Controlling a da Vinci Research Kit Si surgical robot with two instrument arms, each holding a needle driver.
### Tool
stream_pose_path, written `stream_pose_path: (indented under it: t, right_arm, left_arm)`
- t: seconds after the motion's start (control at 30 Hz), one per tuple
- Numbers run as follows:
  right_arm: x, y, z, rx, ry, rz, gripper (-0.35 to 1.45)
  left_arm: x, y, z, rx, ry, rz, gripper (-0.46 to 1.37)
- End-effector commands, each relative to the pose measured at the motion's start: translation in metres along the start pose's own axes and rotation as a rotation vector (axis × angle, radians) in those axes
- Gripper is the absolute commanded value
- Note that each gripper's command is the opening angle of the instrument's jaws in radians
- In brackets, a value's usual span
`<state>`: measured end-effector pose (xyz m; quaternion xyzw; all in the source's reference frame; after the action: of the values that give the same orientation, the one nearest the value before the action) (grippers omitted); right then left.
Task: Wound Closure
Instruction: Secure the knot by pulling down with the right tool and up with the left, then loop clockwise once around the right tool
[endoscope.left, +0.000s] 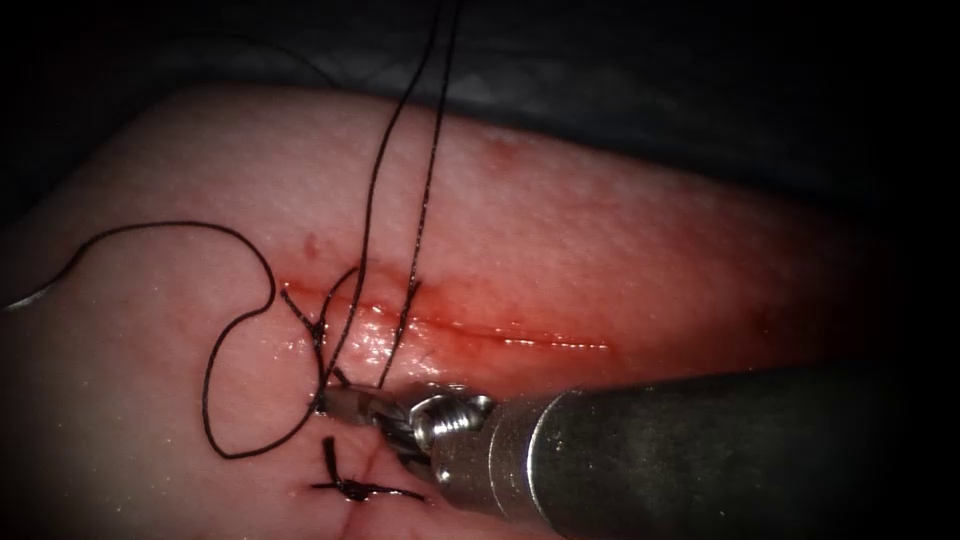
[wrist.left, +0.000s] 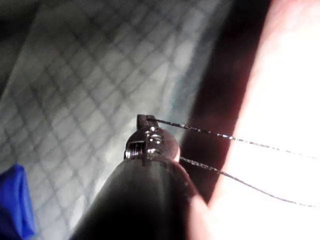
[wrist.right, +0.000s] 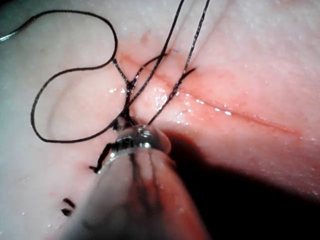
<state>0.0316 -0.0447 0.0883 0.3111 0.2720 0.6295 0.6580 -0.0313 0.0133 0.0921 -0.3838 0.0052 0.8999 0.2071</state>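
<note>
Endoscope view: right tool clamped on thread beside cut; left wrist view: left tool clamps thread.

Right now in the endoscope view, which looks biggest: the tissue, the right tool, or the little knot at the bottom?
1. Tissue, largest.
2. Right tool, though its nearness to the camera makes it look large.
3. Knot, smallest.

Both claws clamped, right shaft low.
</note>
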Motion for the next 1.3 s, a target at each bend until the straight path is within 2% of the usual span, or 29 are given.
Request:
stream_pose_path:
  t: [0.03, 0.07, 0.13, 0.2, 0.23, 0.33, 0.47, 0.6, 0.8, 0.9, 0.93, 0.97, 1.0, 1.17, 1.3]
  right_arm:
    - [-0.0001, 0.0000, -0.0001, 0.006, 0.006, -0.019, -0.35]
    - [0.0000, -0.0001, -0.0001, 0.010, 0.014, -0.039, -0.30]
    - [0.0002, -0.0002, -0.0003, 0.019, 0.031, -0.068, -0.08]
    - [0.0004, -0.0003, -0.0006, 0.030, 0.055, -0.093, 0.20]
    - [0.0006, -0.0003, -0.0009, 0.035, 0.066, -0.112, 0.41]
    - [0.0009, -0.0003, -0.0017, 0.049, 0.086, -0.140, 0.69]
    - [0.0015, -0.0001, -0.0034, 0.054, 0.124, -0.161, 0.90]
    - [0.0019, 0.0000, -0.0042, 0.060, 0.157, -0.174, 0.96]
    - [0.0031, 0.0006, -0.0053, 0.067, 0.216, -0.175, 0.86]
    - [0.0038, 0.0009, -0.0052, 0.066, 0.234, -0.184, 0.63]
    - [0.0040, 0.0010, -0.0050, 0.062, 0.237, -0.194, 0.37]
    - [0.0044, 0.0011, -0.0046, 0.057, 0.241, -0.197, -0.08]
    - [0.0046, 0.0012, -0.0043, 0.056, 0.242, -0.202, -0.34]
    - [0.0064, 0.0021, -0.0031, 0.049, 0.246, -0.193, -0.35]
    - [0.0088, 0.0027, -0.0022, 0.021, 0.269, -0.201, -0.35]
  left_arm:
    - [0.0003, 0.0002, -0.0003, -0.020, -0.007, 0.000, -0.35]
    - [0.0006, 0.0006, -0.0008, -0.029, -0.009, -0.001, -0.35]
    - [0.0010, 0.0012, -0.0016, -0.043, -0.020, -0.002, -0.35]
    - [0.0015, 0.0019, -0.0026, -0.067, -0.029, -0.003, -0.35]
    - [0.0017, 0.0023, -0.0032, -0.074, -0.028, -0.003, -0.35]
    - [0.0021, 0.0031, -0.0047, -0.096, -0.032, -0.003, -0.35]
    - [0.0022, 0.0042, -0.0076, -0.126, -0.032, -0.001, -0.35]
    - [0.0021, 0.0047, -0.0094, -0.124, -0.040, 0.002, -0.35]
    - [0.0019, 0.0046, -0.0124, -0.100, -0.074, -0.005, -0.35]
    - [0.0020, 0.0043, -0.0137, -0.076, -0.098, -0.012, -0.35]
    - [0.0021, 0.0044, -0.0142, -0.065, -0.109, -0.015, -0.35]
    - [0.0023, 0.0046, -0.0147, -0.053, -0.121, -0.019, -0.35]
    - [0.0025, 0.0048, -0.0151, -0.051, -0.125, -0.034, -0.35]
    - [0.0033, 0.0061, -0.0170, -0.039, -0.144, -0.056, -0.35]
    - [0.0043, 0.0074, -0.0190, -0.035, -0.172, -0.062, -0.35]
